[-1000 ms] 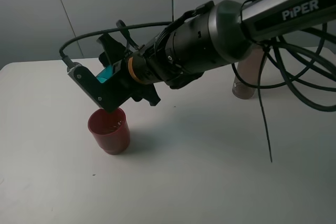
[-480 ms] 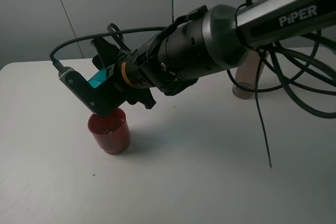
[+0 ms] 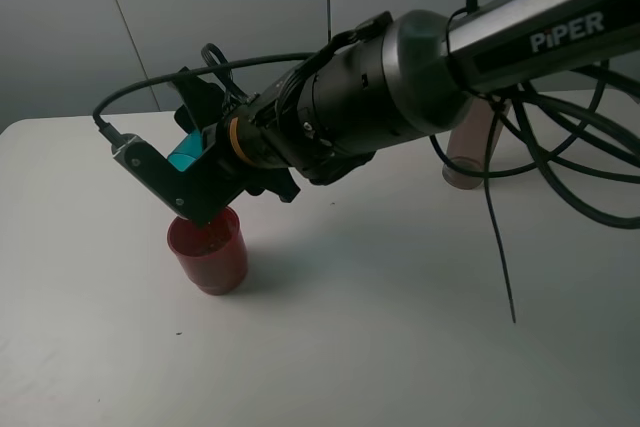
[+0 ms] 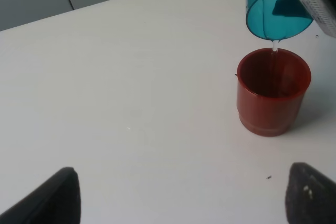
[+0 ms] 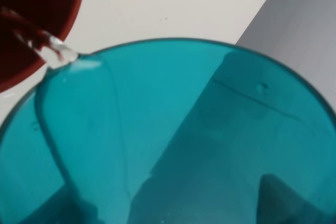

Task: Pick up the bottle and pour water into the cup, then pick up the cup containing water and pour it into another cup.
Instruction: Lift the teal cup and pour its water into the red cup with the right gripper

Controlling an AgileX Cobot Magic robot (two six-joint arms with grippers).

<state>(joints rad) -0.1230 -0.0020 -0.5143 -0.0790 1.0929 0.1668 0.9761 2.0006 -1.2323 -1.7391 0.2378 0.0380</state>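
My right gripper (image 3: 188, 147) reaches across to the left side and is shut on the teal-blue cup (image 3: 184, 156), holding it tipped over the dull-red cup (image 3: 208, 248). In the left wrist view a thin stream of water (image 4: 274, 49) runs from the lip of the teal cup (image 4: 275, 12) into the red cup (image 4: 272, 91). The right wrist view looks into the teal cup (image 5: 173, 140), with the red cup (image 5: 37, 19) beyond its lip. The bottle (image 3: 468, 150) stands at the back right, partly hidden by arm and cables. My left gripper (image 4: 181, 203) is open, well short of the red cup.
Black cables (image 3: 505, 237) hang from the right arm down to the white table (image 3: 380, 337). A grey wall (image 3: 200, 7) closes the back. The table's left edge (image 3: 12, 132) lies well away from the red cup's side.
The right arm has shifted a little to the left and tipped the teal cup further over the red cup. The red cup and the bottle have not moved.
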